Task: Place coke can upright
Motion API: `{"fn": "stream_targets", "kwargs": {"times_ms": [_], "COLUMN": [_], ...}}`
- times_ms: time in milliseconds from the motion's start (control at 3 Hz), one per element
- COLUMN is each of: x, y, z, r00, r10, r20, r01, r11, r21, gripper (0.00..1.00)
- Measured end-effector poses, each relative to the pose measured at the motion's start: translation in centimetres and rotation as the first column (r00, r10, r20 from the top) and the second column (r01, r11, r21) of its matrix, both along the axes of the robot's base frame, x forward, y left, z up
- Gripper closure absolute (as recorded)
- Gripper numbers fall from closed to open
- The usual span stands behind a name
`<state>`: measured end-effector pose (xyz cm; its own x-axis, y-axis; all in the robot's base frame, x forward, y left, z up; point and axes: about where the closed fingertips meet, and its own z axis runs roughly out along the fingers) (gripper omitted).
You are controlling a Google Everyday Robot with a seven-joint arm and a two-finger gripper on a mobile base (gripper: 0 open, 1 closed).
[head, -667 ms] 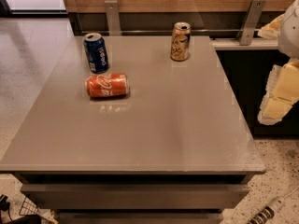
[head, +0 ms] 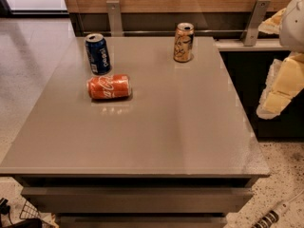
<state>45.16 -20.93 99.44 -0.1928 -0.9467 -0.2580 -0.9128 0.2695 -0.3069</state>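
Note:
The coke can (head: 109,87) is red-orange with white script. It lies on its side on the left part of the grey table (head: 166,132), its silver top towards the right. My gripper (head: 279,88) is a pale yellow and white shape at the right edge of the view, beyond the table's right side and far from the coke can. It holds nothing that I can see.
A blue Pepsi can (head: 98,54) stands upright just behind the coke can. A tan-gold can (head: 183,42) stands upright at the back right of the table. A wooden wall with metal brackets (head: 114,16) runs behind. The floor lies to the left.

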Motion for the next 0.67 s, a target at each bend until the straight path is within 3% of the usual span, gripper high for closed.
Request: {"fn": "stream_targets", "kwargs": {"times_ms": [333,667], "x": [3.7,8.4], "y": [1.6,4.9], "z": [0.2,-0.5], "r00": [0.9987,0.9952], "r10": [0.036,0.089], "r20": [0.035,0.041], "r01": [-0.039,-0.095], "r11": [0.995,0.981], "r21": [0.093,0.170], "gripper": [0.00,0.00]}}
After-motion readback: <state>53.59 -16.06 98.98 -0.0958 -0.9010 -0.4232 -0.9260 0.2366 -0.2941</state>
